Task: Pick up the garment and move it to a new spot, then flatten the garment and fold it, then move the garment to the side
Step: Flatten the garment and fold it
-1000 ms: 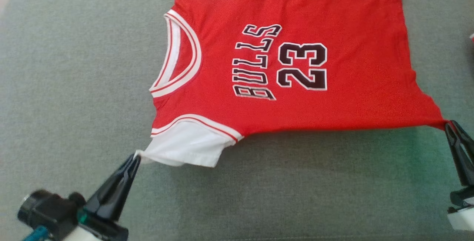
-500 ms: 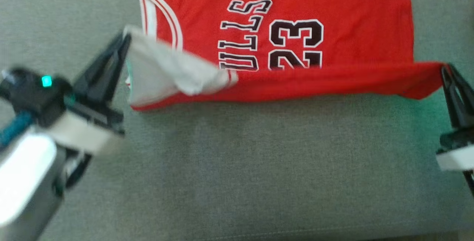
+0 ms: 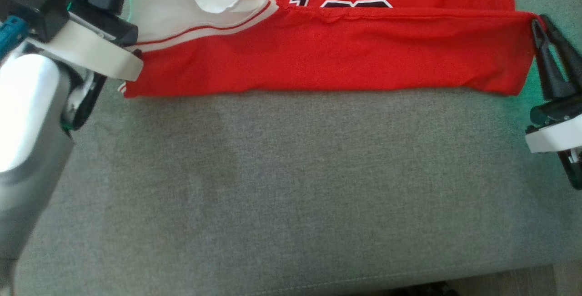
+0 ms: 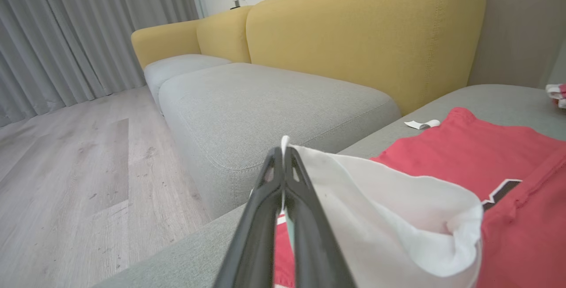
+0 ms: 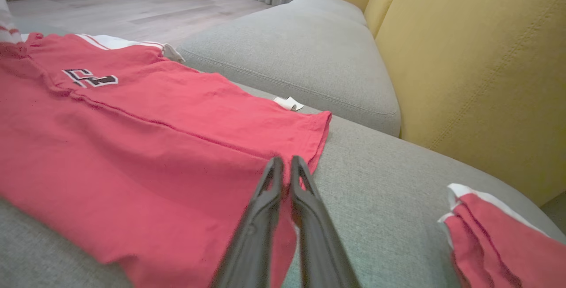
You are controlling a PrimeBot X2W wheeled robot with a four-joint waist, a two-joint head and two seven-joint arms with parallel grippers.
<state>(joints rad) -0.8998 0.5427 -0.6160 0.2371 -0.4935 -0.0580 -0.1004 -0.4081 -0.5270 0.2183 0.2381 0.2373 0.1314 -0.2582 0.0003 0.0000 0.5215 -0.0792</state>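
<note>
- The jersey (image 3: pixel 318 50) lies on the grey cushion (image 3: pixel 291 187); near edge lifted over, so flattening looks done, fold half-made.
- My left pincer (image 4: pixel 283 157) clamps its white sleeve (image 4: pixel 376 195); my right pincer (image 3: pixel 539 21) its hem corner; finishing and moving aside remain.

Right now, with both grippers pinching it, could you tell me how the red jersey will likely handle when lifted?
The red jersey is probably floppy: its white sleeve droops and curls from the left gripper. It seems light, held by the right gripper at one corner. It may drag on the grey cushion.
</note>
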